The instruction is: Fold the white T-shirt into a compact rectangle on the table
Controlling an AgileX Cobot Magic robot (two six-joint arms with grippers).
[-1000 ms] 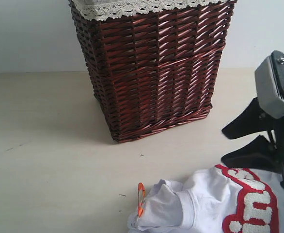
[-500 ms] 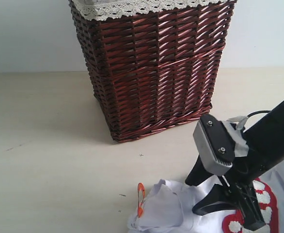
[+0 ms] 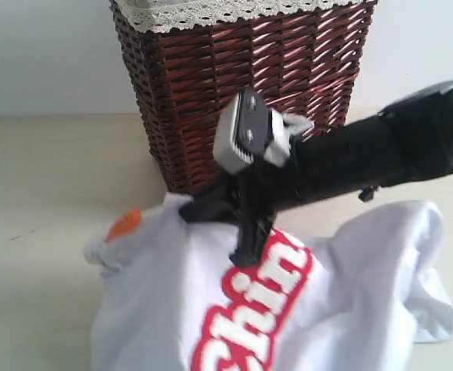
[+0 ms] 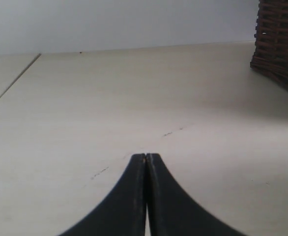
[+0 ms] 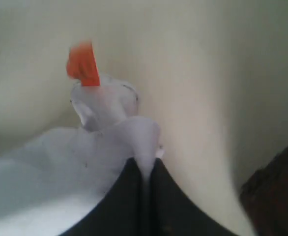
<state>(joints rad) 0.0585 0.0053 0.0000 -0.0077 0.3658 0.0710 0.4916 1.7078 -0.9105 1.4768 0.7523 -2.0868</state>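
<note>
Got the white T-shirt (image 3: 149, 301) heaped up loose in the lower middle and right of the exterior view, right in front of the wicker basket (image 3: 242, 77), nowhere near flat. Red-edged fuzzy lettering (image 3: 267, 297) facing up across the front, orange neck tag (image 3: 124, 224) poking out at the left end. Pinched at a fold of white cloth just beside that tag by the right gripper (image 5: 145, 166), jaws clamped tight on the fabric, arm reaching in from the right across the shirt. Hard to tell lifted cloth from cloth resting on the table (image 3: 41, 193), honestly.

Left gripper (image 4: 146, 158) well apart from all that: jaws pressed together, nothing between them, hovering over the pale tabletop with a few dark specks (image 4: 176, 131). Basket corner just visible at the edge of the left wrist view. White lace trim (image 3: 203, 11) along the basket's top rim, plain pale wall (image 3: 41, 54) behind.
</note>
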